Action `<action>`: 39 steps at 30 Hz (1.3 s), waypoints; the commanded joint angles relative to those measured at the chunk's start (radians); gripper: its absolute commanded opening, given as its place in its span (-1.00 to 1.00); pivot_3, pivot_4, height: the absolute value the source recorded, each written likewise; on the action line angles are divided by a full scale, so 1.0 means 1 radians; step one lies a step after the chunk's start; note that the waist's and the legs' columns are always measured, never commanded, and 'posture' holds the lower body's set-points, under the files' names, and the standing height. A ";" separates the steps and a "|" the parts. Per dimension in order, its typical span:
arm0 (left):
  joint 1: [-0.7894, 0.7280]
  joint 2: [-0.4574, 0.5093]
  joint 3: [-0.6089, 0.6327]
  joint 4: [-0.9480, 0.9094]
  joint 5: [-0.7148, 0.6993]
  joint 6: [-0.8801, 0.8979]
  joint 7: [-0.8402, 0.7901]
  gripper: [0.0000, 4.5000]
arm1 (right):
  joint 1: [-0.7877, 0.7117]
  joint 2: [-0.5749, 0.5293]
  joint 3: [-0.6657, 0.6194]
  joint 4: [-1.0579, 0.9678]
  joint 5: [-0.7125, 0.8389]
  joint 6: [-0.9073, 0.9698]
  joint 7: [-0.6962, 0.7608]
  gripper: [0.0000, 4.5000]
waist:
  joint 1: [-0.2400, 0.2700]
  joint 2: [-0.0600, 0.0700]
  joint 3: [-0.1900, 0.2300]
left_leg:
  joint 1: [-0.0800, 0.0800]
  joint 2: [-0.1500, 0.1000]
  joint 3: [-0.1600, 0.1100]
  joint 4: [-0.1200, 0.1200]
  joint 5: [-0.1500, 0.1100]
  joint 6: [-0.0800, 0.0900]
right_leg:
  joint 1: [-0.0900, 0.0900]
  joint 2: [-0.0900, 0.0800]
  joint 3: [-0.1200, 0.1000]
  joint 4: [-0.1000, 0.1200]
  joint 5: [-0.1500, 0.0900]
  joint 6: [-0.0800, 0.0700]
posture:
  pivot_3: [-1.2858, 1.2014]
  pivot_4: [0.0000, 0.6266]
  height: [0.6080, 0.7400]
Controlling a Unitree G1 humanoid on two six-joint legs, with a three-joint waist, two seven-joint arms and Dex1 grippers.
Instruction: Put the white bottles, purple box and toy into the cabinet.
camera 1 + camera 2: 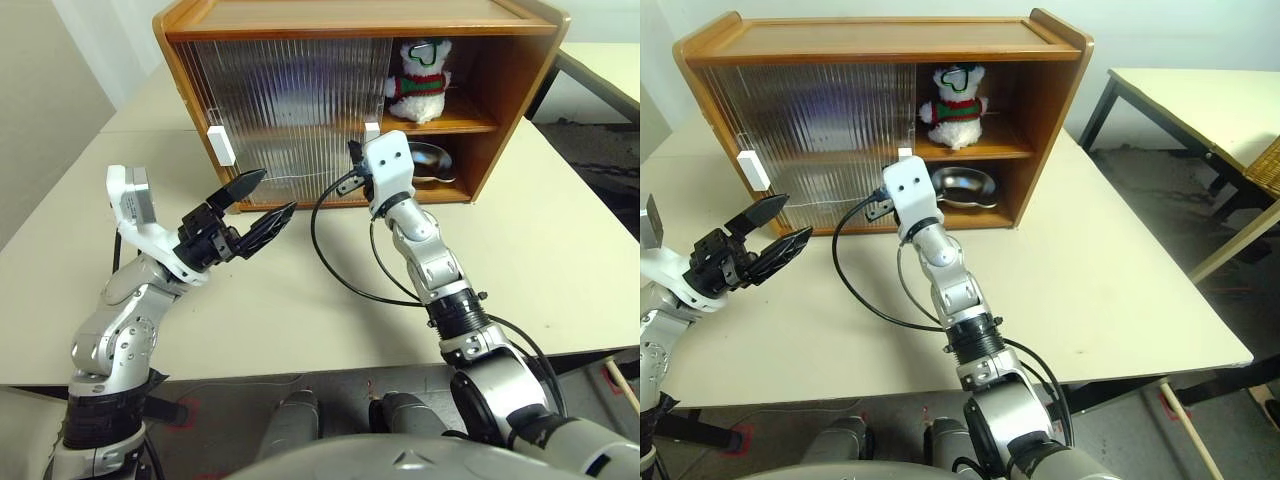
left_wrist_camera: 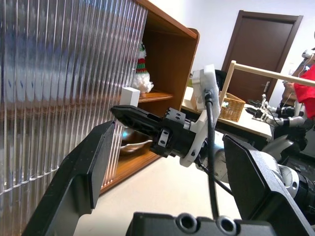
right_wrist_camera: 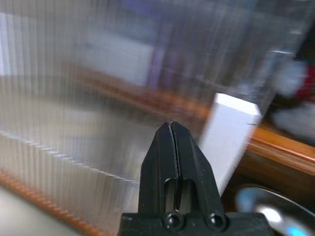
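Note:
The cabinet (image 1: pixel 350 20) stands at the back of the table, its ribbed sliding doors (image 1: pixel 290 100) covering the left part and its right bays uncovered. The toy (image 1: pixel 418 80) sits upright on the upper shelf at the right. My right gripper (image 3: pixel 170 125) is shut with nothing in it, its tips just beside the small white handle (image 3: pixel 231 137) at the door's edge. My left gripper (image 1: pixel 275 192) hovers open and empty above the table, in front of the doors and left of the right arm. The white bottles and the purple box are hidden or out of view.
A shallow metal bowl (image 1: pixel 435 160) lies on the lower shelf behind my right wrist. A second white handle (image 1: pixel 222 145) sits on the left door. Another table (image 1: pixel 1200 100) stands off to the right across a gap. A person's red sleeve (image 2: pixel 305 83) shows far behind.

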 commanded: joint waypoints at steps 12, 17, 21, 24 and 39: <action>-0.017 -0.005 -0.021 0.014 0.017 -0.009 -0.016 1.00 | 0.045 -0.041 -0.080 -0.112 -0.092 0.117 -0.215 -0.98 | -0.001 0.000 0.000 | 0.000 0.000 0.000 0.000 0.001 0.001 | 0.000 0.000 0.000 0.000 0.000 0.001 | 0.07 -0.86 1.00; -0.028 -0.008 -0.029 0.027 0.020 -0.010 -0.023 1.00 | 0.056 -0.076 -0.134 -0.104 -0.082 0.141 -0.259 -0.98 | -0.002 0.000 0.000 | 0.000 0.000 0.000 0.000 0.001 0.001 | 0.000 0.000 0.000 0.000 0.001 0.002 | 0.05 -0.86 1.00; -0.037 -0.009 -0.032 0.037 0.021 -0.011 -0.031 1.00 | 0.048 -0.091 -0.184 -0.096 -0.060 0.178 -0.281 -0.98 | -0.003 0.000 0.000 | 0.000 0.000 0.000 0.000 0.001 0.002 | 0.001 0.000 0.000 0.000 0.001 0.002 | 0.05 -0.86 1.00; -0.039 -0.009 -0.034 0.042 0.021 -0.011 -0.035 1.00 | 0.041 -0.109 -0.197 -0.076 -0.063 0.163 -0.287 -0.98 | -0.005 0.000 0.000 | 0.000 0.000 0.000 0.000 0.002 0.003 | 0.001 0.000 0.000 0.000 0.001 0.004 | 0.05 -0.86 1.00; -0.054 -0.004 -0.034 0.058 0.021 -0.016 -0.040 1.00 | -0.044 -0.171 -0.253 0.053 -0.085 0.126 -0.431 -0.98 | -0.011 0.000 0.000 | 0.000 0.000 0.000 0.000 0.002 0.003 | 0.000 0.000 0.000 0.000 0.004 0.012 | 0.04 -0.87 1.00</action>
